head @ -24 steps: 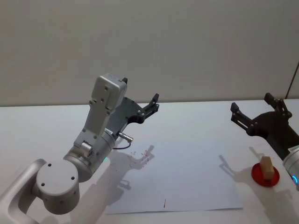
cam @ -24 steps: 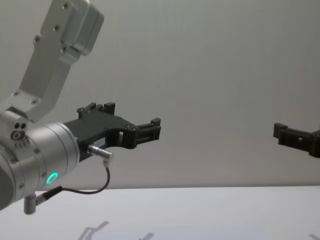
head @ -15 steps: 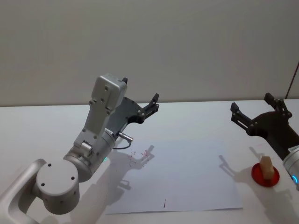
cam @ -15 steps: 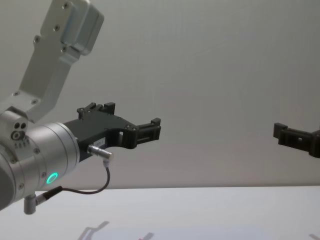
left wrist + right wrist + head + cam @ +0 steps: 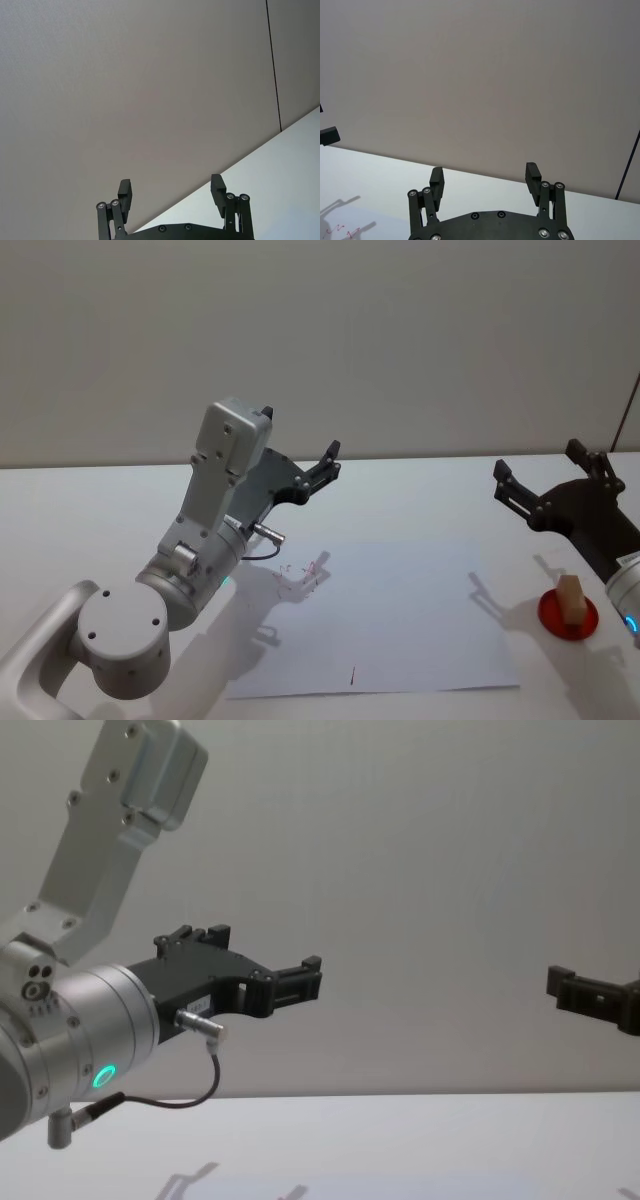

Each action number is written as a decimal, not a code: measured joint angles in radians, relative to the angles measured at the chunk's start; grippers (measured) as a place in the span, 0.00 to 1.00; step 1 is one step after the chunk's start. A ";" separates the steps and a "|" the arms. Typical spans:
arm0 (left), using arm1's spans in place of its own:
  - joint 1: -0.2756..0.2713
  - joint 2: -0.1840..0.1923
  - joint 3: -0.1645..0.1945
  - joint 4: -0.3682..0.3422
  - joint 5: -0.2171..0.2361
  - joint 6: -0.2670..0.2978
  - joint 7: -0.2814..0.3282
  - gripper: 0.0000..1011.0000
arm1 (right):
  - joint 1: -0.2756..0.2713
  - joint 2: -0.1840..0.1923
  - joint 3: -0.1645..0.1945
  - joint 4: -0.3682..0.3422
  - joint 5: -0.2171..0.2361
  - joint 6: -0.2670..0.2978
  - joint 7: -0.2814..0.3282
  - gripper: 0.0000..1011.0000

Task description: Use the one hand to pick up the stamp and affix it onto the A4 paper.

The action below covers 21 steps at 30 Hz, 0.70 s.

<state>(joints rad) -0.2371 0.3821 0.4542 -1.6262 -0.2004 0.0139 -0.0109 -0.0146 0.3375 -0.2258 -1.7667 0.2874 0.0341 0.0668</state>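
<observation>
- Pale grey wall backs a white counter, where the A4 paper lies flat.
- The left arm's grey body covers the sheet's 9 o'clock edge. The red marks near that arm are too small to read.
- The stamp stands upright on a red disc, off the paper toward 3 o'clock. Its lower face is hidden against the disc.
- The right claw hangs above the counter at about 12 o'clock of the stamp, apart from it. Its arm is cut off by the head view's 3 o'clock edge.
- Its own wrist view shows the right claw spread wide and holding nothing.
- The left claw is raised beyond the paper's 11 o'clock corner. It is also wide and bare.
- Against half a second ago, nothing has shifted: both claws, the stamp and the paper lie as before.
</observation>
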 joint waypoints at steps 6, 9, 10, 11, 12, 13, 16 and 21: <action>0.000 0.000 0.000 0.000 0.000 0.000 0.000 0.99 | 0.000 0.000 0.000 0.000 0.000 0.000 0.000 0.99; 0.000 0.000 0.000 0.000 0.000 0.000 0.000 0.99 | 0.000 0.000 0.000 0.000 0.000 0.000 0.000 0.99; 0.000 0.000 0.000 0.000 0.000 0.000 0.000 0.99 | 0.000 0.000 0.000 0.000 0.000 0.000 0.000 0.99; 0.000 0.000 0.000 0.000 0.000 0.000 0.000 0.99 | 0.000 0.000 0.000 0.000 0.000 0.000 0.000 0.99; 0.000 0.000 0.000 0.000 0.000 0.000 0.000 0.99 | 0.000 0.000 0.000 0.000 0.000 0.000 0.000 0.99; 0.000 0.000 0.000 0.000 0.000 0.000 0.000 0.99 | 0.000 0.000 0.000 0.000 0.000 0.000 0.000 0.99; 0.000 0.000 0.000 0.000 0.000 0.000 0.000 0.99 | 0.000 0.000 0.000 0.000 0.000 0.000 0.000 0.99; 0.000 0.000 0.000 0.000 0.000 0.000 0.000 0.99 | 0.000 0.000 0.000 0.000 0.000 0.000 0.000 0.99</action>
<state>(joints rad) -0.2371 0.3821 0.4542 -1.6262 -0.2004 0.0139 -0.0109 -0.0146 0.3374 -0.2258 -1.7668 0.2873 0.0340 0.0668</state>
